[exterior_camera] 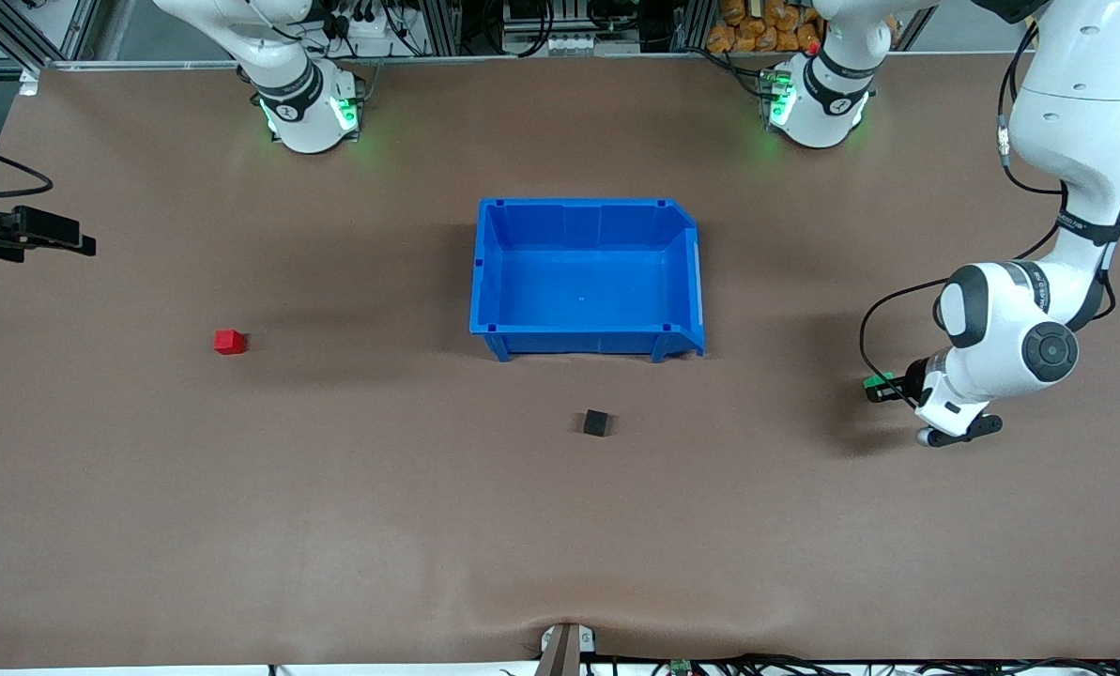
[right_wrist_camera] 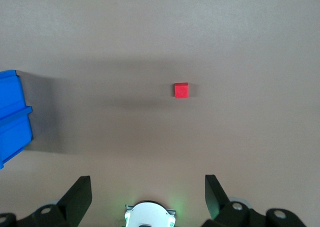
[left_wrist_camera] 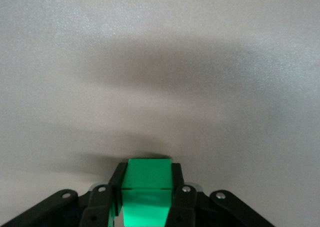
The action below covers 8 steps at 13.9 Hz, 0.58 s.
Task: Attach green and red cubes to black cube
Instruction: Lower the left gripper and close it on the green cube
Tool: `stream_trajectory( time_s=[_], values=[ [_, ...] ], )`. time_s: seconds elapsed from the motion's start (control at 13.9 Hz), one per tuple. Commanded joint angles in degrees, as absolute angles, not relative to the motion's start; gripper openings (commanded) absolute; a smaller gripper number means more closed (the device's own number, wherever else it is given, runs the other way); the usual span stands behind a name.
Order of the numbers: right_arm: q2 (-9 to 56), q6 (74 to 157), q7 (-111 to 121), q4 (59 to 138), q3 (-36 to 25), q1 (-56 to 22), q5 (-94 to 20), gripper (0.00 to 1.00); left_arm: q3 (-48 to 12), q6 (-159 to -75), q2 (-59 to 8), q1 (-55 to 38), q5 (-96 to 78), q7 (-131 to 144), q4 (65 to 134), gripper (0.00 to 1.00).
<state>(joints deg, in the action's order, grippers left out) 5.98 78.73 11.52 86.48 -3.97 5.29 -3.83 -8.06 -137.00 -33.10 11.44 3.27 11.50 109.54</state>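
Observation:
The green cube [exterior_camera: 877, 382] is clamped between my left gripper's [exterior_camera: 888, 388] fingers, low over the table at the left arm's end; in the left wrist view the cube [left_wrist_camera: 148, 173] fills the gap of the left gripper [left_wrist_camera: 147, 179]. The red cube [exterior_camera: 229, 342] lies alone on the table toward the right arm's end and also shows in the right wrist view [right_wrist_camera: 181, 90]. The black cube [exterior_camera: 597, 423] lies near the table's middle, nearer to the front camera than the bin. My right gripper [exterior_camera: 73, 241] is open and empty, high over the right arm's end [right_wrist_camera: 147, 182].
A blue bin [exterior_camera: 586, 340] stands empty at the table's middle; one corner of it shows in the right wrist view [right_wrist_camera: 12, 117]. The right arm's base [right_wrist_camera: 150, 216] shows in the right wrist view. Brown table surface lies between the cubes.

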Motion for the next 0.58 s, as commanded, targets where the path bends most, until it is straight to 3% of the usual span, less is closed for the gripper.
stream_trajectory(
  time_s=[0.0, 0.5],
  values=[
    [6.06, 78.48, 11.51, 85.96, -3.61, 5.1, -3.96, 1.0, -8.44, -137.29, -32.7, 11.6, 3.25, 16.06, 109.16, 0.0],
    [8.87, 78.57, 11.87, 85.87, -3.52, 5.71, -3.96, 1.0, -9.05, -137.11, -32.61, 10.64, 2.55, 26.42, 105.65, 0.0]
  ],
)
